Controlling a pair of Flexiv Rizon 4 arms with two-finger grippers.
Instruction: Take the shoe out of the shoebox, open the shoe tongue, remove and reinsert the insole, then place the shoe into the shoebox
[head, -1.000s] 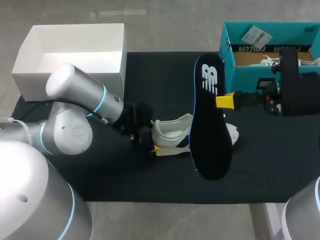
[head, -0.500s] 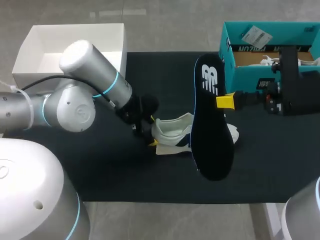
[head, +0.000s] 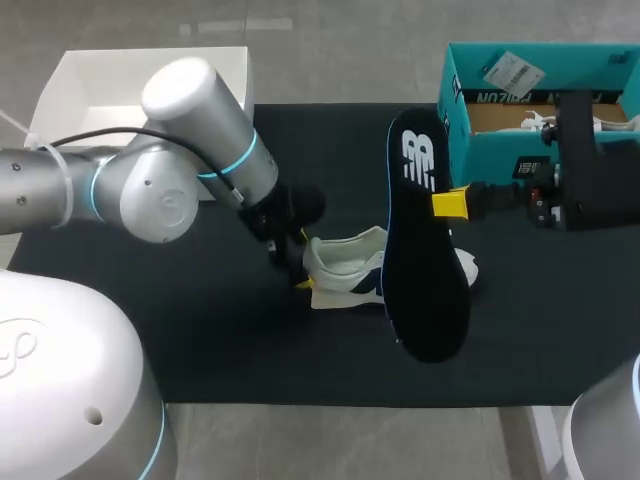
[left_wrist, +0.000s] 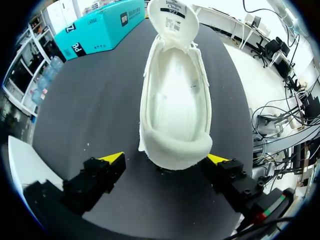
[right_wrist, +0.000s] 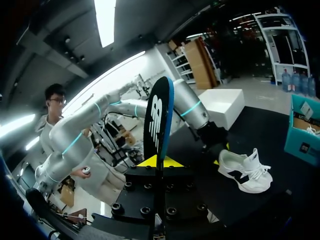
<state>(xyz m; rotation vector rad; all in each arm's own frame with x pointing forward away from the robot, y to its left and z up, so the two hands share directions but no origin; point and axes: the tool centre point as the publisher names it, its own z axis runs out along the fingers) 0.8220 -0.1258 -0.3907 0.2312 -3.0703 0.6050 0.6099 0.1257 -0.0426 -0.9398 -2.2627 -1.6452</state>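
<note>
The black worktop (head: 200, 340) carries the open-topped teal shoebox (head: 480, 150) at its far right corner, within reach for the shoe's return. The white shoe (head: 345, 265) rests mid-worktop, tongue folded forward so the cavity is exposed. The dark insole (head: 425, 260) is raised on edge over the forepart, clamped in the right claw (right_wrist: 156, 161), judged staged for reinsertion. The left claw (left_wrist: 165, 159) straddles the heel, fingers apart, placed to brace it

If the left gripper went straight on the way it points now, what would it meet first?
The heel of the white shoe. The left gripper is open and aimed straight at it, with nothing between; the gap looks short, though depth is unclear.
</note>
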